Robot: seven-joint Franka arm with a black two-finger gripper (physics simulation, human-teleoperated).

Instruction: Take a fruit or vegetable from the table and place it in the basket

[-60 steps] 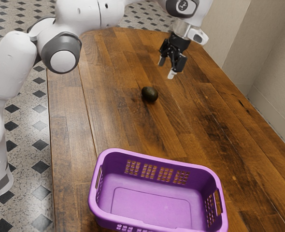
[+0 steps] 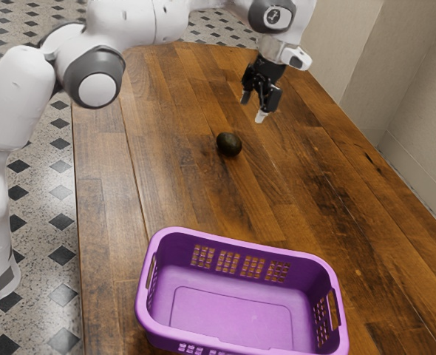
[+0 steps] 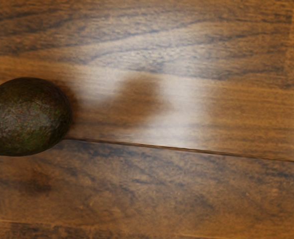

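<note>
Hanging upper-right of centre, exterior view: your gripper [image 2: 253, 107], fingers [image 2: 261, 117] apart, empty; one dark avocado [image 2: 229, 144], upper centre.

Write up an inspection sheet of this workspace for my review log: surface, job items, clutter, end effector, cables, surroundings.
Surface: wooden table, plank seams visible, glossy patch in wrist view
Avocado: on the table, outside the basket
Basket: purple, upright, open-topped, at the table's near end in the exterior view
Clutter: nothing seen
End effector: above the table, fingers apart, holding nothing
Cables: nothing seen
Surroundings: speckled floor with dark diamonds; pale wall at the exterior view's right
</note>
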